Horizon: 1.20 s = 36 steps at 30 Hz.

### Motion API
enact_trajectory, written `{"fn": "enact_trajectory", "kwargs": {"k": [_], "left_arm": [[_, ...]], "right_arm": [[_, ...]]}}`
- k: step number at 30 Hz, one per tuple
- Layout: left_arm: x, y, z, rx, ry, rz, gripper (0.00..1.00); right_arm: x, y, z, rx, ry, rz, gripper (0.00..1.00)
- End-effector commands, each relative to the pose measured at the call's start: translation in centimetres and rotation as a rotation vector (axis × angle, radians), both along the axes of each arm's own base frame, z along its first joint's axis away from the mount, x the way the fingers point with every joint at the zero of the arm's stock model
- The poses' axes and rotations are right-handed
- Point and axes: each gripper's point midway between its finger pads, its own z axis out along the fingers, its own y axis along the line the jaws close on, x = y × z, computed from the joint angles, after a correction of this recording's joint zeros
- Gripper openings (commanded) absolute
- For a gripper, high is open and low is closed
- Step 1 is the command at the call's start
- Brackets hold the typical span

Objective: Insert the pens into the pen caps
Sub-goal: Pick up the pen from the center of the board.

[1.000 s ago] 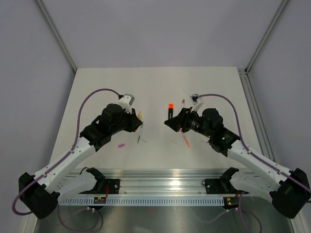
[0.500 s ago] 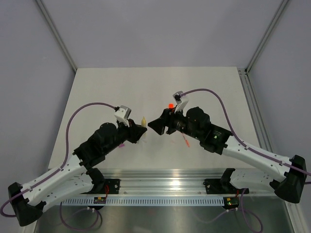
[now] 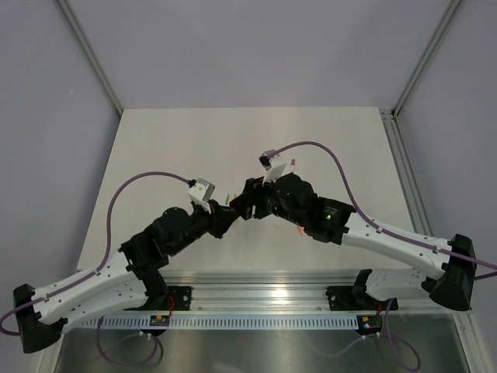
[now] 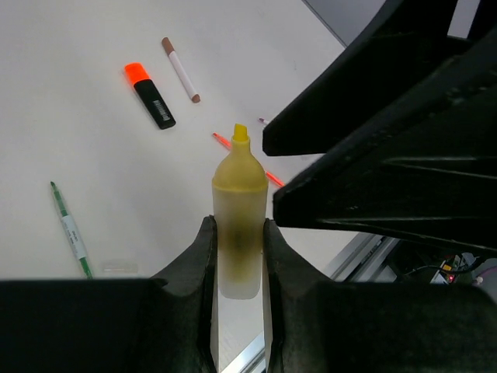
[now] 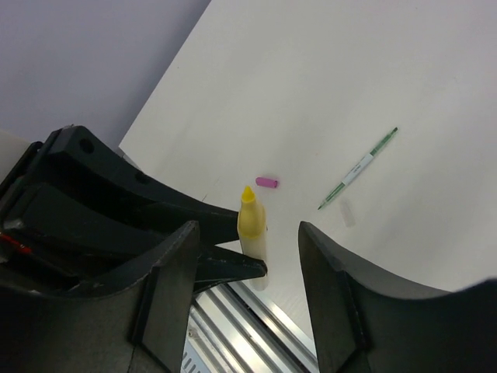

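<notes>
Left pincer clamps the pale yellow highlighter, right pincer stands apart; label on black highlighter unreadable

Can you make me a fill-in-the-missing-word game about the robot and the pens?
1. The highlighter held in the left gripper is pale ___.
2. The right gripper holds nothing, and its fingers are wide ___.
3. The thin pen with a white label is ___.
4. The tiny cap lying beyond the highlighter's tip in the right wrist view is ___.

Missing words: yellow, open, green, pink.
</notes>
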Motion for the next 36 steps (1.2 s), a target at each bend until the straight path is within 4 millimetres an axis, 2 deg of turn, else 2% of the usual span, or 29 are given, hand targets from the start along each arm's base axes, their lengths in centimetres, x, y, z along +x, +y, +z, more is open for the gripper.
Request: {"fn": "enact_trajectory", "kwargs": {"k": [1,13,23,25,26,28,29,30,32,33,36], "left_arm": [[0.7,-0.1,2.9,-0.054,-0.084,0.038,0.00],[0.6,-0.8,3.6,-0.035,-0.107,0.046,0.00],[0.4,-0.8,3.9,-0.035,-0.117,0.055,0.00],[0.4,-0.9,3.9,-0.033,-0.117,0.057,0.00],[0.3,-1.0,3.9,-0.034,-0.116,0.050,0.00],[0.2,-1.0,3.9,-0.031,-0.113,0.045,0.01],[0.2,-0.9,4.0,-0.033,-0.113,0.049,0.04],[0.1,-0.9,4.0,-0.032,-0.114,0.048,0.14],[-0.3,-1.0,4.4,-0.042,-0.116,0.023,0.29],[-0.5,-1.0,4.6,-0.047,-0.115,0.010,0.43],[-1.8,-1.4,5.3,-0.078,-0.102,-0.060,0.58]], "right_arm": [[0.9,0.3,1.9,0.008,-0.045,-0.034,0.59],[0.8,1.2,0.3,-0.006,-0.008,-0.016,0.40],[-0.4,1.9,-0.5,-0.002,0.047,0.040,0.37],[-0.4,1.8,-0.7,-0.007,0.051,0.038,0.30],[-0.3,1.6,-0.7,-0.006,0.051,0.033,0.19],[-0.2,1.4,-0.6,-0.008,0.045,0.020,0.11],[-0.2,1.3,-0.2,-0.004,0.040,0.021,0.06],[-0.2,1.1,0.1,-0.006,0.030,0.020,0.00],[-0.2,0.8,1.0,0.003,0.004,0.043,0.00],[-0.3,0.8,1.4,0.011,0.005,0.066,0.00],[-1.0,0.5,3.9,0.067,-0.030,0.165,0.00]]}}
